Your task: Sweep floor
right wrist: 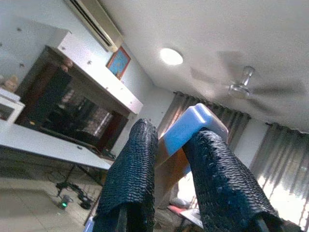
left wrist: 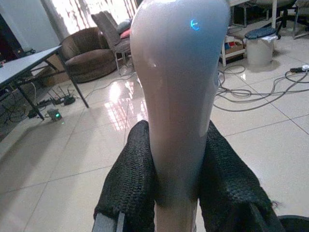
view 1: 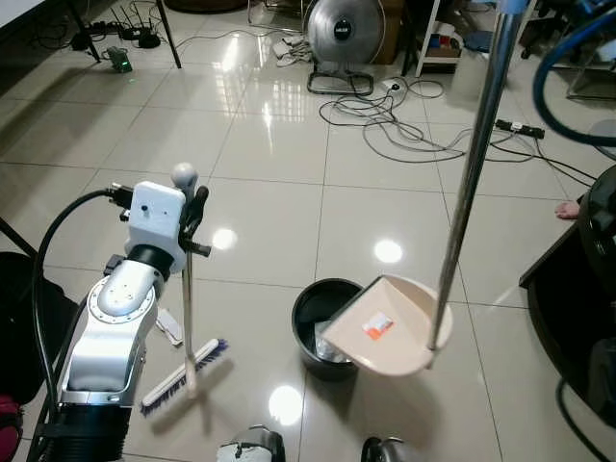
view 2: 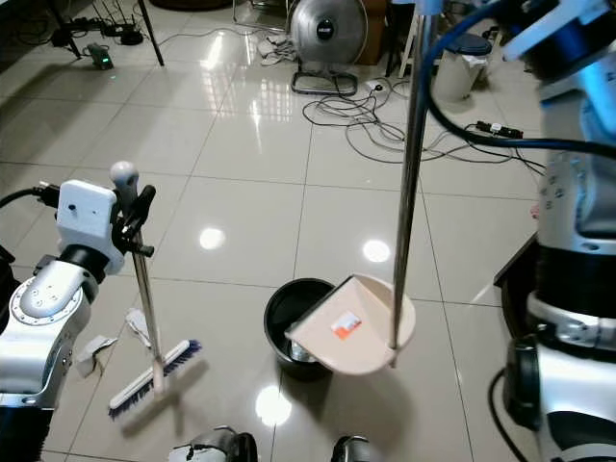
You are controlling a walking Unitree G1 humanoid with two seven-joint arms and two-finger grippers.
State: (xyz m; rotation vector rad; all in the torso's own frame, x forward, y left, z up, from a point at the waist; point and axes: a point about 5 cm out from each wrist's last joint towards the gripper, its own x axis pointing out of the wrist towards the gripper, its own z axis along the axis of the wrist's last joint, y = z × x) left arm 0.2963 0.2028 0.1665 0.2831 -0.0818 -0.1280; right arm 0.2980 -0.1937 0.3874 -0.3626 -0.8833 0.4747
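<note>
While both arms are busy, each gripper is clamped on a pole:

Left gripper (view 1: 195, 214): black fingers (left wrist: 133, 179) closed tight around the top of the broom handle (view 1: 187, 289), just under its rounded grey knob (view 1: 183, 176).
Right gripper (right wrist: 166, 159): fingers pinched on the blue-capped top end of the dustpan pole (view 1: 474, 164); the wrist camera looks up at ceiling, a round lamp and a ceiling fan.
Broom: upright, handle near vertical, head (view 1: 183, 376) resting on the tile to the robot's left front; pale back, blue-purple bristles.
Dustpan (view 1: 385, 327): beige, hanging off the floor on its metal pole, tilted over the rim of the bin; an orange-and-white label is stuck on its flat.
Bin (view 1: 322, 327): small, round, black, on the floor between broom and pole; partly covered by the pan; some pale rubbish inside.
Debris: white paper scraps (view 1: 169, 326) on the tile just beside the broom handle.
Obstacles: tangle of cables (view 1: 404, 125) and a power strip (view 1: 520, 128) across the floor ahead; floor fan (view 1: 344, 34) behind them; dark furniture (view 1: 577, 308) close on the right; table legs and more cables far left.
Floor (view 1: 269, 173): glossy beige tile, strong lamp reflections.
</note>
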